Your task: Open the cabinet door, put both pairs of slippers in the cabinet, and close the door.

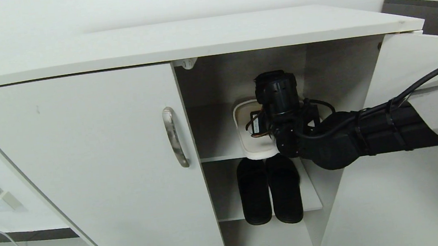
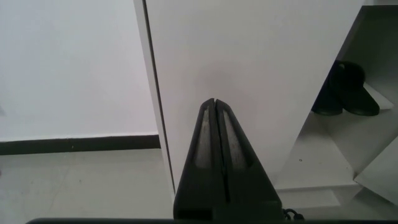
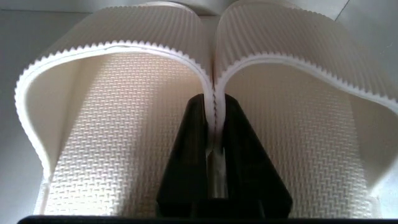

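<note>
The left cabinet door (image 1: 84,167) is shut, and the left gripper (image 2: 214,106) sits low in front of it, fingers pressed together on nothing. My guess is it's parked out of the way, since only the right half is needed.

Past the handle (image 1: 175,138), in the open half, the black slippers (image 1: 282,190) lie side by side on the lower shelf (image 1: 312,201), heels poking over the near edge. That pair looks done.

Just above, the white slippers (image 1: 246,144) are over the upper shelf (image 1: 214,140). The right gripper (image 3: 214,106) pinches their two inner edges together, which is why both travel as one bundle. I can't tell if they're resting on the shelf yet.

The right door (image 1: 409,56) is swung wide to let the arm in. Release, pull back and closing look like what's left.
</note>
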You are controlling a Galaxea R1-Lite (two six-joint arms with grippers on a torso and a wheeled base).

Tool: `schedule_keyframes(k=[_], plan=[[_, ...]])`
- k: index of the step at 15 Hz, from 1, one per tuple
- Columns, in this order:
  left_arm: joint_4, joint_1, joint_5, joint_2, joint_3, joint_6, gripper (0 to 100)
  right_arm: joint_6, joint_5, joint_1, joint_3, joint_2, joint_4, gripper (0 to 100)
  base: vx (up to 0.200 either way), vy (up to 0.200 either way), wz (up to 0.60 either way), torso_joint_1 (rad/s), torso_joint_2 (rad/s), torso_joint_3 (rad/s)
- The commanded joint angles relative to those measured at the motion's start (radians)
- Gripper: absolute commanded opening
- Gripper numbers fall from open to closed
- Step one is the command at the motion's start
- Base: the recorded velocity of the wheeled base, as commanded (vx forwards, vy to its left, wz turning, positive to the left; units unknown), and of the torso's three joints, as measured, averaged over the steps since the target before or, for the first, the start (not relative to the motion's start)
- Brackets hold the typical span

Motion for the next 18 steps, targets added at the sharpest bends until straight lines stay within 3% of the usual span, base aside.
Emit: schedule_keyframes(k=[1,9,14,18], plan=[[0.0,0.0,0.0,0.001,0.0,0.0,0,0.002,-0.001,0.0,0.003,-0.001,0.0,100,0.0,0.0,0.0,0.0,0.0,0.0],[0.0,0.0,-0.002,0.001,0.0,0.0,0,0.006,-0.047,0.12,0.236,-0.217,-0.007,100,0.0,0.0,0.0,0.0,0.0,0.0],[0.0,0.0,-0.002,0.001,0.0,0.0,0,0.026,-0.05,0.212,0.483,-0.377,-0.079,100,0.0,0.0,0.0,0.0,0.0,0.0],[0.0,0.0,-0.002,0.001,0.0,-0.002,0,0.028,-0.05,0.226,0.516,-0.383,-0.087,100,0.0,0.0,0.0,0.0,0.0,0.0]])
